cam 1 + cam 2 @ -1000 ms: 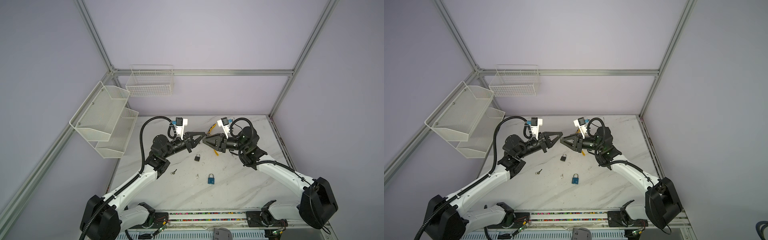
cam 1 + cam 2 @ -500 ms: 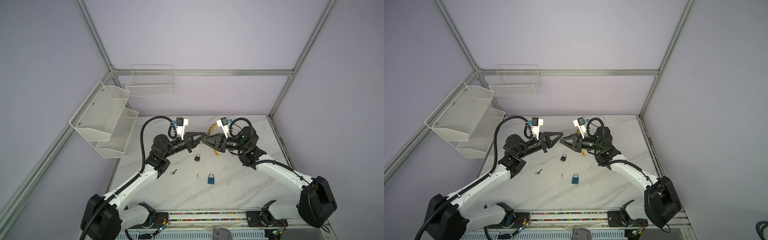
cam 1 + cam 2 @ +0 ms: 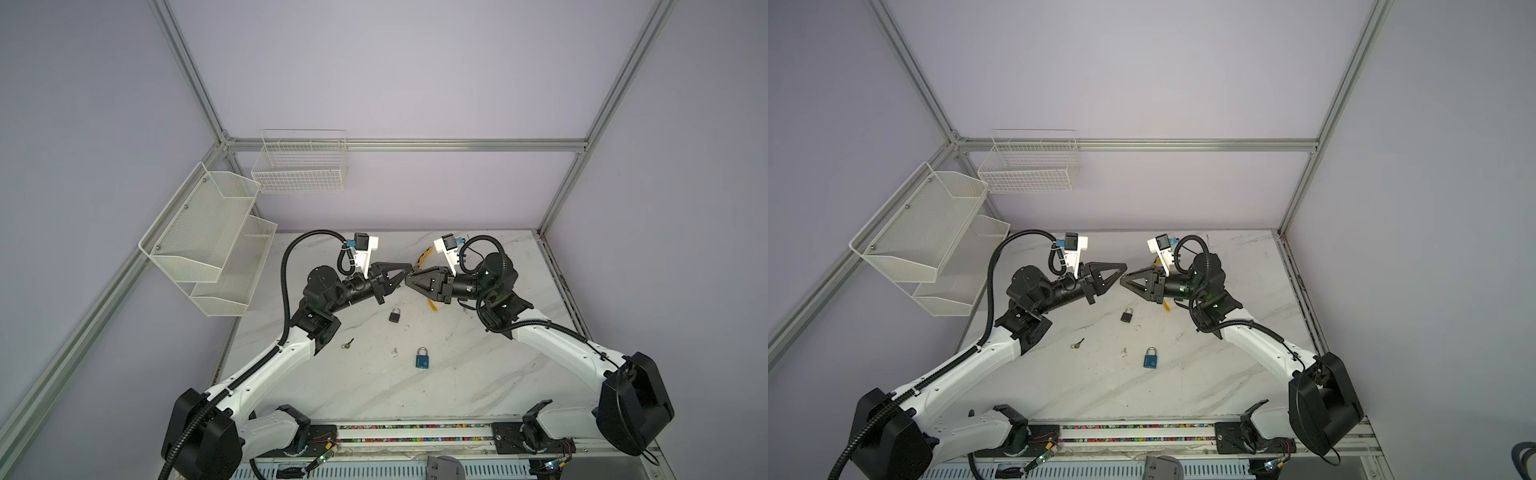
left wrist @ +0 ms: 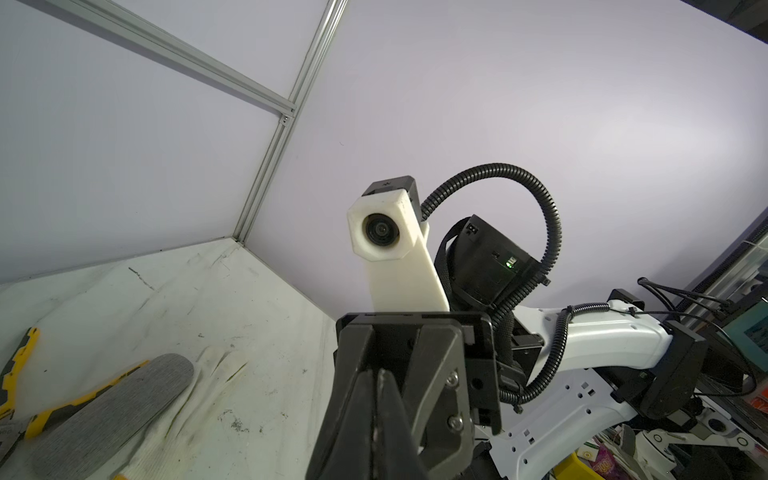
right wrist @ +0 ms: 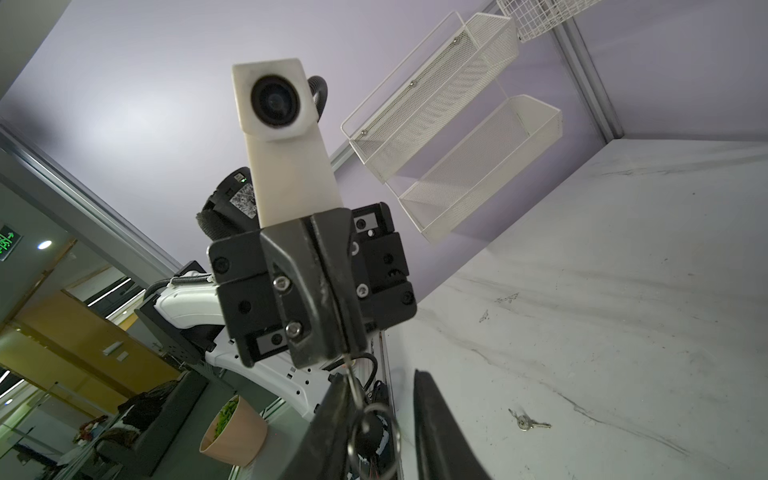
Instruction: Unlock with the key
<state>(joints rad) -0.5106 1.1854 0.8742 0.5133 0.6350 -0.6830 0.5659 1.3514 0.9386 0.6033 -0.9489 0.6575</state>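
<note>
The two arms meet tip to tip above the middle of the table [image 3: 478, 374]. The left end effector [image 3: 405, 272] is fully closed, and the right wrist view shows it pinching the thin blade of the key [image 5: 368, 428]. The dark head of the key and its ring hang down from there, between the fingers [image 5: 436, 432] of the right end effector [image 3: 409, 281]. These fingers stand partly open; the ring is close to one finger, but I cannot tell if it touches.

In both top views the black padlock [image 3: 395, 316] lies on the table below the two tips. The blue padlock [image 3: 422, 358] lies nearer to the front edge. A second key [image 3: 347, 344] lies apart, beside the left arm.
</note>
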